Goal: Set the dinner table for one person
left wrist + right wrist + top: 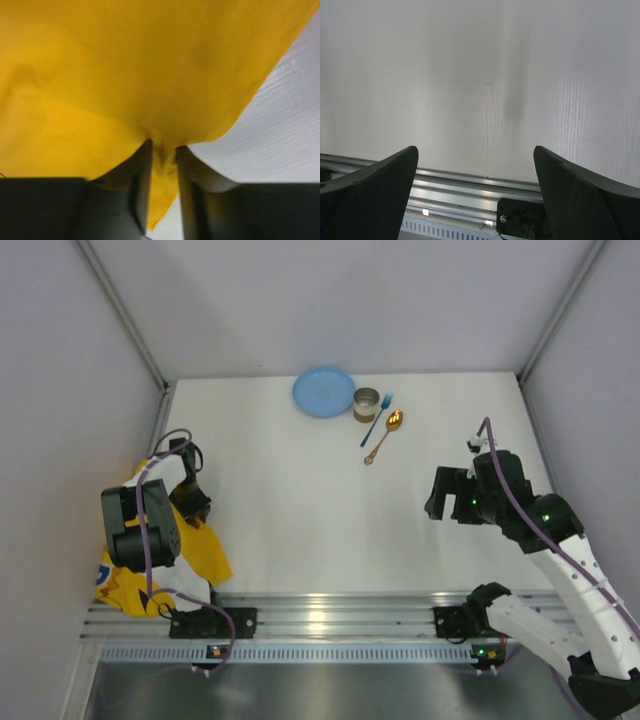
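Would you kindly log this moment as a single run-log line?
left fingers: shut on yellow placemat; right fingers: open, empty; blue plate: far edge

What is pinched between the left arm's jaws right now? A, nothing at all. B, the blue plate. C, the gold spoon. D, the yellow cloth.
D: the left wrist view shows a fold of the yellow cloth squeezed between the left arm's jaws.
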Action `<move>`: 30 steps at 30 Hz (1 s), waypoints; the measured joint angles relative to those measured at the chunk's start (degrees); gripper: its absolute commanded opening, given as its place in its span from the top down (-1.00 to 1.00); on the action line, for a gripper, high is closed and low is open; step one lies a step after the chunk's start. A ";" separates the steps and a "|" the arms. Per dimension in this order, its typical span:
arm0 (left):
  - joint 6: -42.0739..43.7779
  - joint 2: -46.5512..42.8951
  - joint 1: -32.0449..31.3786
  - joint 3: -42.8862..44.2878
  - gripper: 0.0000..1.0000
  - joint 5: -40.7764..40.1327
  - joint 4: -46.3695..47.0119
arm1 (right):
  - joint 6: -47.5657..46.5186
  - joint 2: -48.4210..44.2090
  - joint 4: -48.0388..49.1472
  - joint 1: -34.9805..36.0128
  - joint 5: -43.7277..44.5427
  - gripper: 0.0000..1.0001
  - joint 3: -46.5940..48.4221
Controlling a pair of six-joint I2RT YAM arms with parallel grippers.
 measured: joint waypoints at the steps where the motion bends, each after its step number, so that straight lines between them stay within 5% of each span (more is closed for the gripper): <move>1: 0.35 0.39 0.59 0.20 0.66 0.17 0.24 | 0.37 0.00 -0.09 0.00 0.22 -0.99 0.00; 2: 0.44 0.52 0.76 0.24 0.98 0.26 0.48 | 0.61 0.00 -0.11 0.00 0.42 -0.99 0.00; 13: 1.20 0.74 -3.45 0.57 1.00 0.57 0.85 | 2.05 -0.11 -0.11 0.00 1.75 -0.99 -0.09; 22: -9.57 2.80 -28.83 7.04 1.00 5.20 0.85 | 1.81 -2.40 -2.29 0.00 3.10 -0.99 -0.09; 30: -19.02 16.50 -49.18 26.99 1.00 8.87 -0.26 | 0.74 -5.49 -6.60 0.00 5.53 -1.00 -0.04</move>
